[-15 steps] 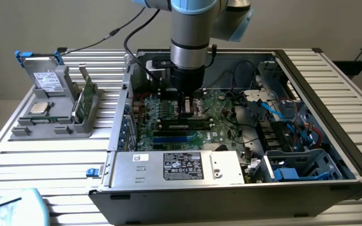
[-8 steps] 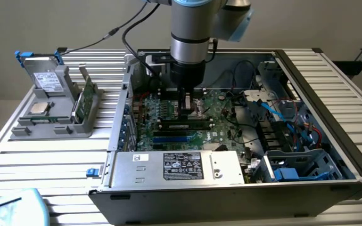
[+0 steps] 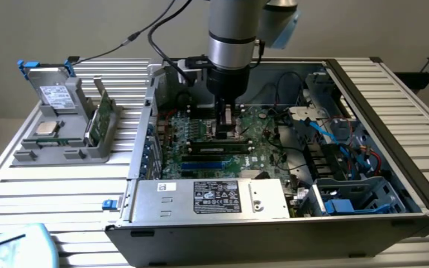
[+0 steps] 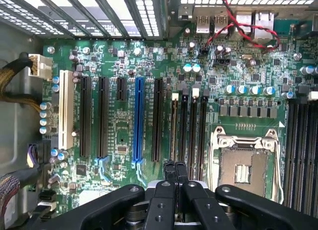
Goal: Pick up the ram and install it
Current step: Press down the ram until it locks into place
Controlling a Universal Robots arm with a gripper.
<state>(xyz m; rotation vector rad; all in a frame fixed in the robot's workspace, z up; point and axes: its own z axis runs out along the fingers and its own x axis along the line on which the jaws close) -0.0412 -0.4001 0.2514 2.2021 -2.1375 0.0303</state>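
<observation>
Green RAM stick [image 3: 103,114], prob upright in holder

The gripper [image 4: 174,171] was seen shut over the green board [image 4: 149,66], beside the blue slot [image 4: 138,120].

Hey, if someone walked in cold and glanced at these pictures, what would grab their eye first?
Probably the open computer case with its green motherboard exposed, and the robot arm reaching straight down into it. The arm's hand is shut just above the board, near the dark memory slots. At the exterior view's left, a grey rack on the slatted table holds spare parts, including a ram stick standing on edge.
</observation>
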